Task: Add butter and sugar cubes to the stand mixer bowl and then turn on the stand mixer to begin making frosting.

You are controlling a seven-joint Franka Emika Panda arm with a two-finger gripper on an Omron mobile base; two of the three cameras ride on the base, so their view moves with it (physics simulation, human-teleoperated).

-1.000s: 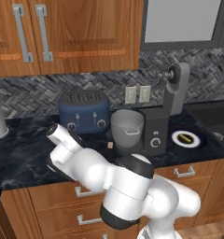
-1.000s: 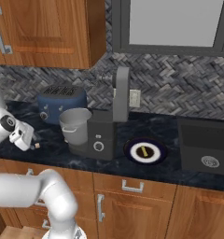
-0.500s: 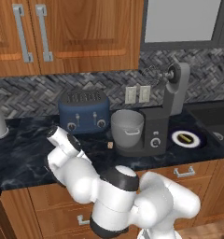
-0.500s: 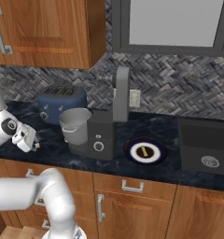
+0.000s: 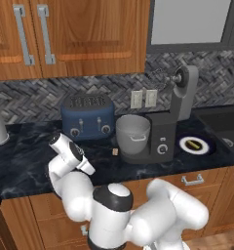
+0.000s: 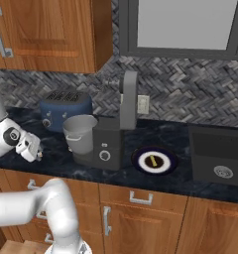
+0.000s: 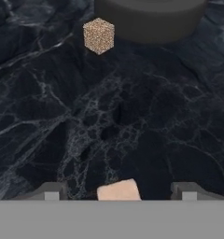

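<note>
One sugar cube [image 7: 98,35] is seen on the dark bench [image 7: 48,116] ahead of the end effector [image 7: 117,189], beside the stand mixer [image 7: 151,18], while a second cube [image 7: 118,190] lies loose between the wide-set fingertips [image 7: 51,190].

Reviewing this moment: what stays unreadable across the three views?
- Inside of the pale grey round metal mixer bowl: hidden by its own wall in both base views.
- Pale tan object between the pincer tips: cut off by the hand view's bottom edge.
- Yellowish stick on the dark-rimmed round plate: too small to identify.
</note>
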